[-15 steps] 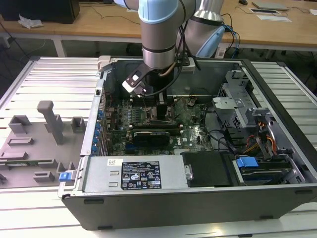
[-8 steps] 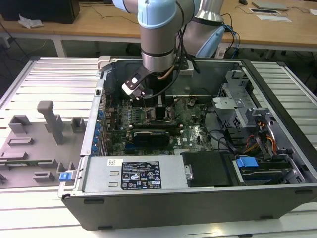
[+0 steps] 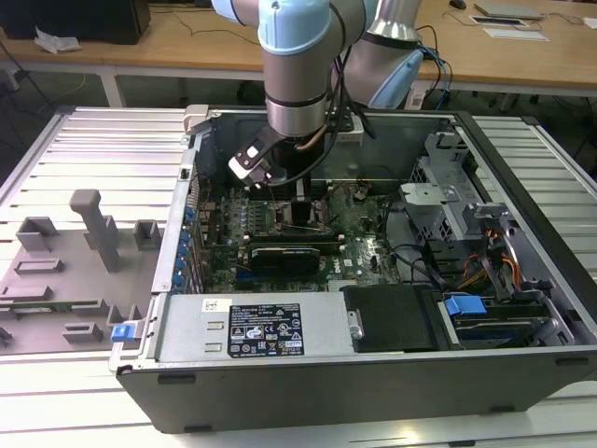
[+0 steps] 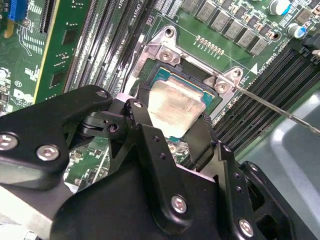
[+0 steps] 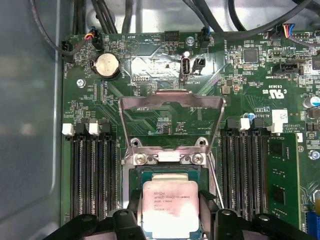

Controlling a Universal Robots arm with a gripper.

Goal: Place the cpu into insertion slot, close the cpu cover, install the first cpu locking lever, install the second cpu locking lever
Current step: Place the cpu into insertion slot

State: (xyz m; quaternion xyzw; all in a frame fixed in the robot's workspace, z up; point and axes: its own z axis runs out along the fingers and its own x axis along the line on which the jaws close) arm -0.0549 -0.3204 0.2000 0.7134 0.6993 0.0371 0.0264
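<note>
Cpu (image 5: 170, 200) at the insertion slot (image 5: 167, 173), cpu cover (image 5: 172, 97) open.
My hand (image 5: 170, 215) is clamped on two opposite edges of the cpu, to hold it flat over the slot; I cannot tell if it is seated. The cover stands raised for access. The cpu top carries faint print, not transcribed.

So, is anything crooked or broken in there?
Nothing stands out. The pincer grips the chip over its socket, and the metal cover stands flipped up.
</note>
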